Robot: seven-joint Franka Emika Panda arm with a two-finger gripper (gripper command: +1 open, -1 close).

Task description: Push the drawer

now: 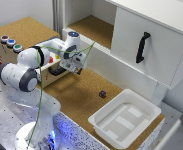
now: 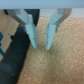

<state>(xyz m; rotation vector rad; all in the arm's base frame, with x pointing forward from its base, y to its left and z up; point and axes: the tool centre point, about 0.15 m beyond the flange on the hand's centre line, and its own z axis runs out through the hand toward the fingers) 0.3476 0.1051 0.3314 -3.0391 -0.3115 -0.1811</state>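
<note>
Your fingers (image 2: pixel 32 35) are apart with nothing between them — in the wrist view you get two pale blue-grey prongs hanging side by side over speckled cork, with a clear strip of cork showing in the gap. The gripper (image 2: pixel 41 44) isn't touching anything you can make out there. Just off to one side of the prongs sits a dark, blurry shape, too soft to name for sure, though it could be the drawer's black handle (image 2: pixel 15 50).

From the exterior view, your gripper (image 1: pixel 77 69) hangs well above the cork surface (image 1: pixel 86 95), right in front of the light-wood box (image 1: pixel 21 35) on the exterior view's left. The drawer (image 1: pixel 55 70) is at the box's front face, mostly hidden behind the arm (image 1: pixel 26 67), so you can't tell how far it sticks out. On top of the box you can see coloured round buttons (image 1: pixel 11 43).

Further out: a small dark object (image 1: pixel 102 93) lies on the cork, well apart from the gripper. A white plastic bin (image 1: pixel 123 120) sits near the front edge, and the big white cabinet panel (image 1: pixel 146 45) with its long black handle is on the exterior view's right.
</note>
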